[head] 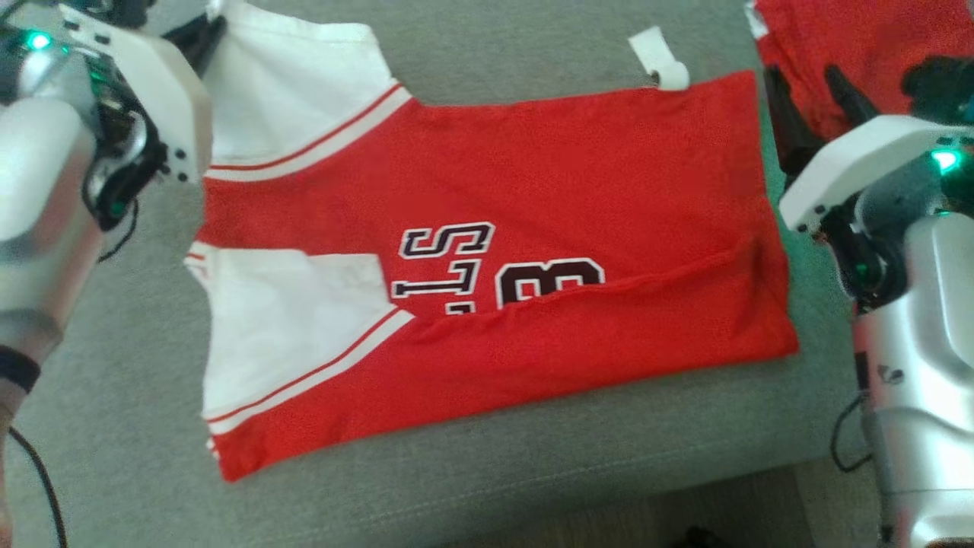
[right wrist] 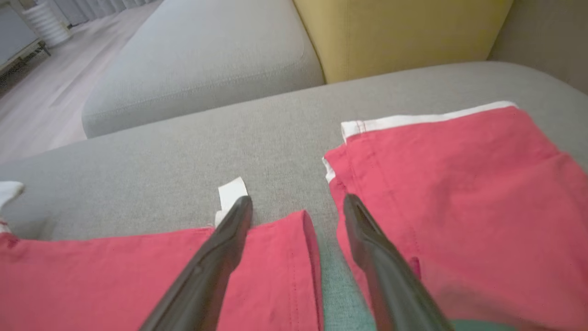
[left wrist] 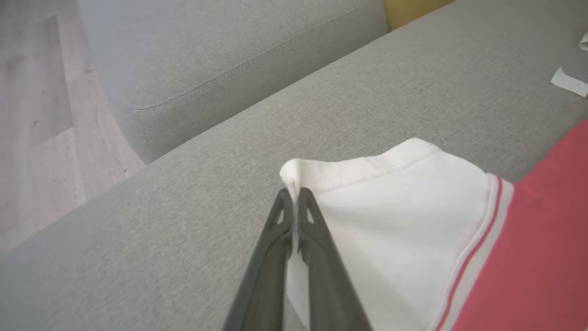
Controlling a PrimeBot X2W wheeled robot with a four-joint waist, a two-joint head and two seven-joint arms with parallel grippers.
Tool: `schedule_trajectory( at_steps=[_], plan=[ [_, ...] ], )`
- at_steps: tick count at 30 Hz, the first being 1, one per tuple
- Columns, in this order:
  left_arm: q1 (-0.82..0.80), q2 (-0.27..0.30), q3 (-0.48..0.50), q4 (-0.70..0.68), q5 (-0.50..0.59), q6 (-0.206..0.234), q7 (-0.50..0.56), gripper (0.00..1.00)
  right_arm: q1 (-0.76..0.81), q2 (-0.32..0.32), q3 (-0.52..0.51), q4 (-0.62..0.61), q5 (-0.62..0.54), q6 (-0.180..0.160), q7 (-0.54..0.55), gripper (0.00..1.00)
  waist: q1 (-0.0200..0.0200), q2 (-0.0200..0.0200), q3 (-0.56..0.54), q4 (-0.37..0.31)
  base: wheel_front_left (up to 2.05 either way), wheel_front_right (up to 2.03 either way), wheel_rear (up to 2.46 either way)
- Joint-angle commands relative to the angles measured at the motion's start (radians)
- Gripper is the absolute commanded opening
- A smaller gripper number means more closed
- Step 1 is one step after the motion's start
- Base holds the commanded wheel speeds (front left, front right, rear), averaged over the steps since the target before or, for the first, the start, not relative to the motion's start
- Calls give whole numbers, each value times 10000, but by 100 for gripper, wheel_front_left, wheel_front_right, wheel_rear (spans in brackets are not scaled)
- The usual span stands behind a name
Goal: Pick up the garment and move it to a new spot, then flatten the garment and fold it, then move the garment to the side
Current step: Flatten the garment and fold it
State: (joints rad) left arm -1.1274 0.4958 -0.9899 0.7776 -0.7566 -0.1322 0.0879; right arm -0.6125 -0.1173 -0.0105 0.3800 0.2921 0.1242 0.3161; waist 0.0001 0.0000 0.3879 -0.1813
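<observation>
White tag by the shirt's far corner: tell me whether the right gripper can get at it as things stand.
Probably yes. The right gripper is open above a corner of the red shirt, and the white tag lies on the couch just past one fingertip, with nothing between.

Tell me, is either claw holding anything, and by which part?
The left claw is shut on the shirt, pinching the edge of a white sleeve at its corner. The right claw is open, holding nothing.
</observation>
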Motion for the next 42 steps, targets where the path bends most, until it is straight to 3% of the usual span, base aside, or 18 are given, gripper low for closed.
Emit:
schedule_trajectory(
  at_steps=[1,13,21,22,23,29,42],
  plan=[
    [-296,368,328,-318,95,20,-155,0,-328,-193,167,-109,132,65,186,100,-1,0,-198,374,0,0,0],
    [-35,456,144,-2072,202,331,-176,0,-1598,-1853,1449,2392,713,65,1200,100,-1,0,234,1201,0,0,0],
    [-37,617,144,-2400,166,486,-49,0,-2151,-2247,2465,3447,1523,65,1857,100,-1,0,332,1210,0,0,0],
    [-48,629,159,-2393,155,513,-46,0,-2199,-2296,2615,3510,1632,65,1977,55,-1,0,334,1198,0,0,0],
    [-56,640,171,-2386,146,538,-47,0,-2247,-2351,2740,3550,1724,65,2036,0,-1,0,336,1186,0,0,0],
    [-133,684,250,-2267,123,649,-146,0,-2620,-2511,3033,3565,2103,65,1709,0,-1,0,375,1137,0,0,0],
    [-943,500,582,-1430,461,1048,-1272,0,-4234,-2474,3409,3942,2212,65,-407,0,-1,0,706,1227,0,0,0]
  ],
)
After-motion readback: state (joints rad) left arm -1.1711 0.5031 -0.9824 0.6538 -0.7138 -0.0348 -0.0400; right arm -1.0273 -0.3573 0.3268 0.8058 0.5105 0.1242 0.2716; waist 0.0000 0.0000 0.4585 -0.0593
